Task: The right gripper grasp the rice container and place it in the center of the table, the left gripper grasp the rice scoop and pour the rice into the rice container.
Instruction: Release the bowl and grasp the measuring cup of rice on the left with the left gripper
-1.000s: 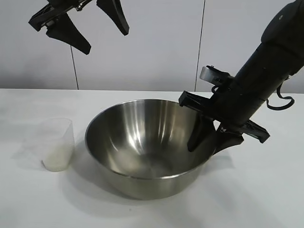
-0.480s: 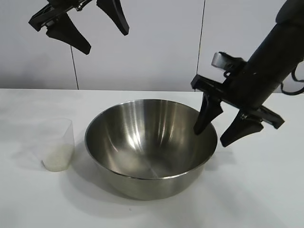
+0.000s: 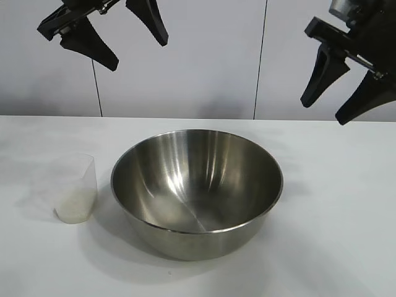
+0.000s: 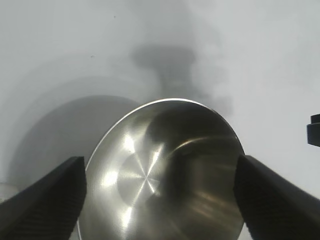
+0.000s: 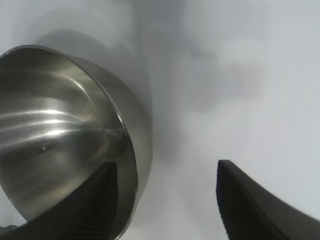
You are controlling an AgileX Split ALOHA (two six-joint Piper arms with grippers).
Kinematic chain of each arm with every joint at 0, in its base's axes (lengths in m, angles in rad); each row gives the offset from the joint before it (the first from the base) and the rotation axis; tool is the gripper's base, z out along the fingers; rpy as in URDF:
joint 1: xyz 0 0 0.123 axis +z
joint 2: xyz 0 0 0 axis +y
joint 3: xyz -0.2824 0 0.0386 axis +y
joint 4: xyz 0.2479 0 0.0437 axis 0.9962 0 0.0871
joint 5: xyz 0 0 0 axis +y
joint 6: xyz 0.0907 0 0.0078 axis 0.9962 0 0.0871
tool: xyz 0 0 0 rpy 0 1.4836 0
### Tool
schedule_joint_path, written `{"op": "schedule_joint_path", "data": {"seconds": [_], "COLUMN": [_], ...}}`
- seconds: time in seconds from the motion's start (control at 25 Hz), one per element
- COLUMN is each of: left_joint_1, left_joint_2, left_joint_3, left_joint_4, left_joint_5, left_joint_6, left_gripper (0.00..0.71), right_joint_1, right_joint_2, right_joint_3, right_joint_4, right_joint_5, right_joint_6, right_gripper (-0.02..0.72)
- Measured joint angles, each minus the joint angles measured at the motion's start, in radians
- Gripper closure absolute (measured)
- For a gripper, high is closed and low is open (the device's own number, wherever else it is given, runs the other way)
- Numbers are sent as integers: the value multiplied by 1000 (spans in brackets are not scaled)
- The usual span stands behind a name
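In the exterior view the bowl (image 3: 197, 189) sits upright and empty near the middle of the table (image 3: 346, 247), with the scoop (image 3: 75, 188) standing just to its left, apart from it, a low layer of rice (image 3: 75, 208) in its bottom. The left gripper (image 3: 113, 37) hangs high above the scoop's side of the table, fingers spread wide and holding nothing; the right gripper (image 3: 331, 93) is raised well clear at upper right, partly open and empty. The left wrist view looks down between that gripper's spread fingers (image 4: 45, 200) onto the bowl (image 4: 160, 175), so the claw appears to be over the bowl, not the scoop. The right wrist view shows the bowl (image 5: 65, 135) off to one side of its parted fingers (image 5: 255, 205), untouched. The risk now is the scoop: light, tapered plastic could tip or skid if the left claw closes off-centre, spilling rice onto the table, and a low approach could knock the bowl's rim.
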Motion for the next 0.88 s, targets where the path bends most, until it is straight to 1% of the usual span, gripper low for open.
{"op": "schedule_joint_path", "data": {"seconds": [0.2,0.28,0.88], "left_joint_1": [0,0,0], "left_joint_2": [0,0,0], "left_joint_3": [0,0,0], "left_joint_4": [0,0,0], "left_joint_5": [0,0,-23], "left_joint_6": [0,0,0], "left_gripper": [123,123,123], "right_joint_1": [0,0,0], "right_joint_2": [-21,-24,-24], "right_joint_3": [-16,-16,-16], "right_joint_4": [46,56,58], "right_joint_5": [4,4,0], "right_joint_6": [0,0,3], "right_gripper": [302,302,302]}}
